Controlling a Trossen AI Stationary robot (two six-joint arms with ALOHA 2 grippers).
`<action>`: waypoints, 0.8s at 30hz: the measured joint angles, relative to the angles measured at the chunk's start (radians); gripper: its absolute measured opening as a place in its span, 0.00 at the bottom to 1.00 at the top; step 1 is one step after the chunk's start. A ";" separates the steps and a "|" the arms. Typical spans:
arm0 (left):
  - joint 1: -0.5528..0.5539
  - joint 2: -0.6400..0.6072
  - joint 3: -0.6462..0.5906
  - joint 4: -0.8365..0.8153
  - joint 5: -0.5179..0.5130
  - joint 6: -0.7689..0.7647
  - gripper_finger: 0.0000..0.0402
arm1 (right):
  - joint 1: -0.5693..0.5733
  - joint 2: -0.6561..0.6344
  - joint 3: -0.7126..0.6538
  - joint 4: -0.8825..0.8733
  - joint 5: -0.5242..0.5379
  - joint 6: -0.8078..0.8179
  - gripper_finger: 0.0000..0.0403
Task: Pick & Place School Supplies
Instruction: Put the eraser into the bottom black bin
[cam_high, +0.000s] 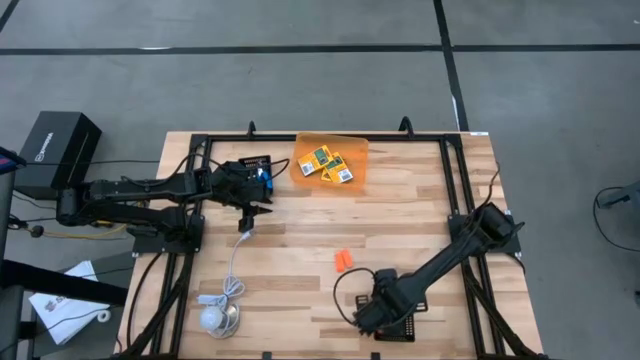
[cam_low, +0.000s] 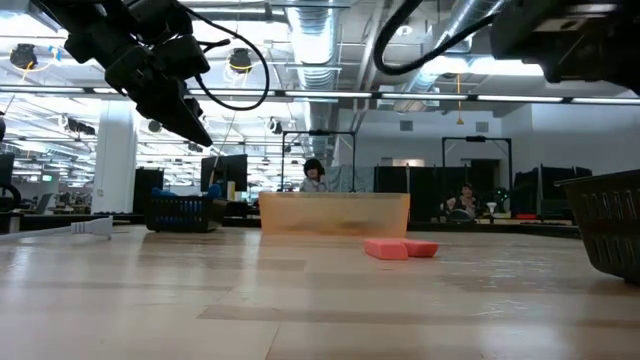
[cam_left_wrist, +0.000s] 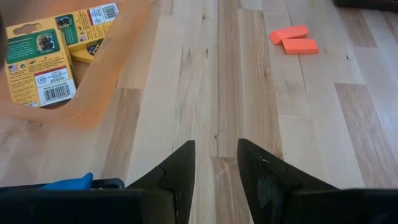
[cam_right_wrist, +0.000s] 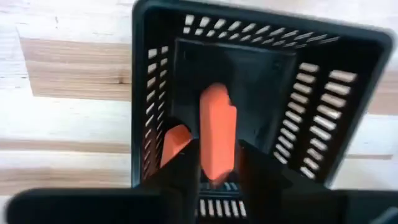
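The right hand (cam_right_wrist: 217, 163) hangs over the black slotted basket (cam_right_wrist: 323, 99) at the near edge of the surface (cam_high: 300, 290), with an orange stick (cam_right_wrist: 217, 134) standing between its two fingers. Whether the stick is clamped or already let go, I cannot tell. A second orange piece (cam_right_wrist: 176, 142) shows beside it, seemingly lying inside the basket.

The left hand (cam_left_wrist: 216, 171) hovers above bare wood near the far-left part of the surface, its fingers slightly parted and holding nothing. In the left wrist view a bit of blue (cam_left_wrist: 69, 183) shows beside the arm's own body; what it is I cannot tell.

By my reading the task is partly done — at least one stick is in or over the basket, while two orange sticks (cam_high: 343, 262) lie side by side out in the middle of the surface. The yellow-and-green crayon boxes (cam_high: 326, 164) sit together in the shallow orange tray (cam_high: 358, 148) at the far edge.

A white cable with a round puck (cam_high: 214, 319) trails down the left side, near the left arm. The middle of the surface around the loose sticks looks open; the basket walls stand close around the right hand, so it should rise straight up before swinging away.
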 joint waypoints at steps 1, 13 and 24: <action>0.000 0.000 0.000 0.000 0.000 0.000 0.29 | 0.000 -0.006 0.000 -0.004 0.000 -0.005 0.25; 0.000 0.000 0.000 -0.001 0.000 -0.002 0.29 | -0.033 -0.211 0.001 -0.042 0.380 -0.078 0.45; 0.000 0.000 0.000 0.000 -0.002 -0.026 0.29 | -0.283 -0.288 0.000 -0.144 0.433 -0.753 0.03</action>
